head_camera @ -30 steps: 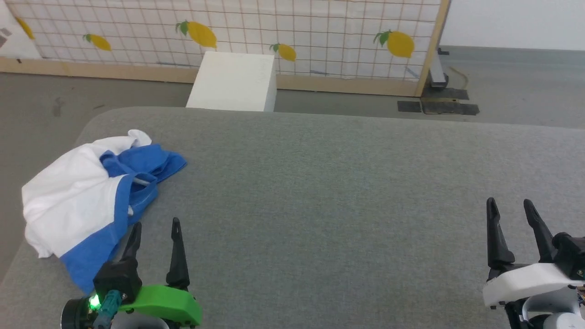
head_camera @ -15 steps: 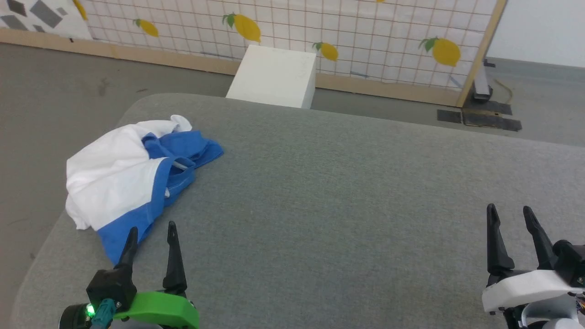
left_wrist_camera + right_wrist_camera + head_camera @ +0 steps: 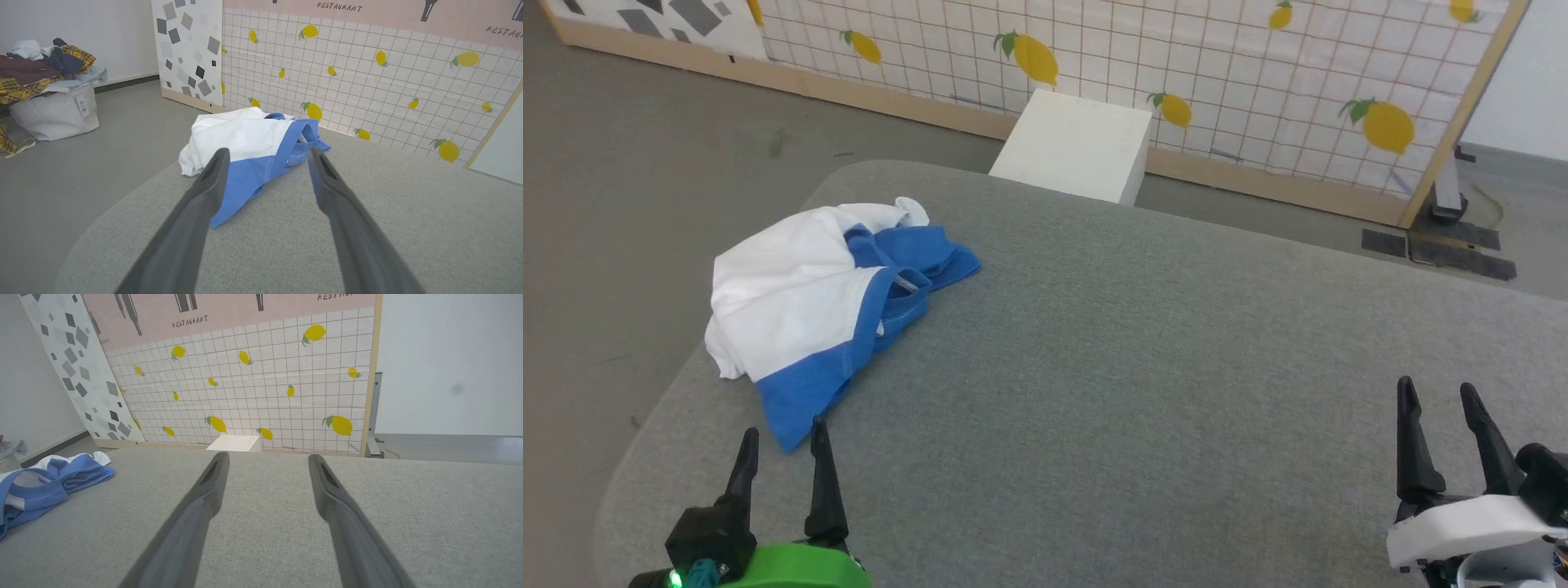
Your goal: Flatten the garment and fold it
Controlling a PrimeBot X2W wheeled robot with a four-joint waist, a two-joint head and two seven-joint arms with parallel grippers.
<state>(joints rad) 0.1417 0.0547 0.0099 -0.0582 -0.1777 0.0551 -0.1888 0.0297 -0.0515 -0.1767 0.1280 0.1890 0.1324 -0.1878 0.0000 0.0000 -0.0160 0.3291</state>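
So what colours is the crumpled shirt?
The shirt is white with bright blue parts, clearest in the left wrist view.

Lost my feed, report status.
Left gripper jaws open, empty, just short of garment. Right gripper jaws open, empty. Garment crumpled at table corner. Nothing blocking.

garment (image 3: 800,302): far-left corner of the table (image 3: 1143,367)
box (image 3: 1078,147): behind the far edge
left gripper (image 3: 782,429): near-left corner, before garment
right gripper (image 3: 1436,385): near-right corner

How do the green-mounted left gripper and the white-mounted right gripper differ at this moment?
The left gripper sits on a green mount; the right gripper on a white one. The left points at the crumpled white-and-blue shirt, the right over bare grey table. Both are open and empty.
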